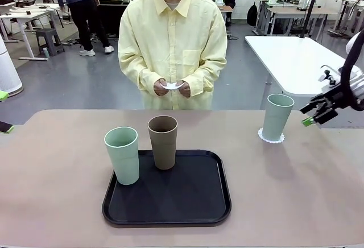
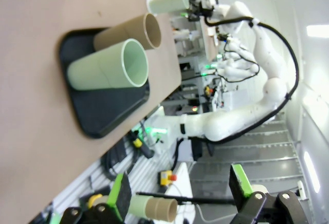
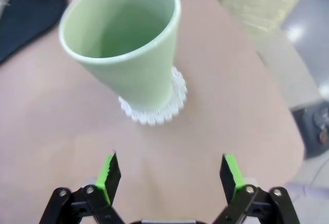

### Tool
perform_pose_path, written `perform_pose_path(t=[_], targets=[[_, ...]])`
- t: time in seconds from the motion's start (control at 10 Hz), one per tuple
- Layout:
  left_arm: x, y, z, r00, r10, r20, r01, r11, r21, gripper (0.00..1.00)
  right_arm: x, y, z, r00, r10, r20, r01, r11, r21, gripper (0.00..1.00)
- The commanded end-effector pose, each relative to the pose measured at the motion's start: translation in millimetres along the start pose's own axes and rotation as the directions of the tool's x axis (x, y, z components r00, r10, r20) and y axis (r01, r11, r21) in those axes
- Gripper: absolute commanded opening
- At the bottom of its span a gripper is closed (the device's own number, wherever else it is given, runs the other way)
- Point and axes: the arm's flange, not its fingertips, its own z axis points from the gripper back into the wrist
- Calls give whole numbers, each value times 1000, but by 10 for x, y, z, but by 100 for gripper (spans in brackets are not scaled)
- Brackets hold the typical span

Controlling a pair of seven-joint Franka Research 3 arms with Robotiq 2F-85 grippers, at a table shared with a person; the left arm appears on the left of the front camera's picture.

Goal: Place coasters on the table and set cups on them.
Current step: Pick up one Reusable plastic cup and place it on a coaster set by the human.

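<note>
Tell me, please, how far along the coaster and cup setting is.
Done: one mint cup stands on a coaster, the open right hand beside it. In hand: the person holds another coaster. Left: the second mint cup and brown cup stand on the tray.

front looks across table (image 1: 318,202), right wrist close on shared cup (image 3: 123,44)

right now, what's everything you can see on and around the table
table: 1, beige-pink, foreground
tray: 1, black, table's near middle
mint cups: 2, pale green, one on tray's left, other at table's right
brown cup: 1, taupe, tray's far edge
coasters: 2 seen, white, one under right mint cup, one held by person
white table: 1, beyond at right
hands: 2, person's, holding a coaster
right gripper: open, empty, beside right mint cup
left gripper: open, empty
</note>
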Motion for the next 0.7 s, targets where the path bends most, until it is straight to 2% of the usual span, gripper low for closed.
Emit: perform_pose_path(t=[0.0, 0.1, 0.3, 0.5, 0.6], targets=[[-6, -8, 12, 1000, -12, 4, 12, 1000, -8, 100, 313, 496, 220, 948, -171, -267, 147, 983, -109, 100], [-6, -8, 12, 1000, -12, 4, 12, 1000, -8, 100, 536, 704, 412, 923, -239, -302, 187, 964, -191, 100], [-6, -8, 12, 1000, -12, 4, 12, 1000, -8, 100, 1066, 1102, 730, 892, -384, -238, 300, 898, -323, 100], [-6, -8, 12, 1000, -12, 4, 12, 1000, -8, 100, 1434, 1351, 887, 853, -466, -236, 353, 847, -398, 100], [-6, -8, 12, 1000, -12, 4, 12, 1000, -8, 100, 1578, 1437, 957, 835, -488, -254, 343, 823, -454, 100]])
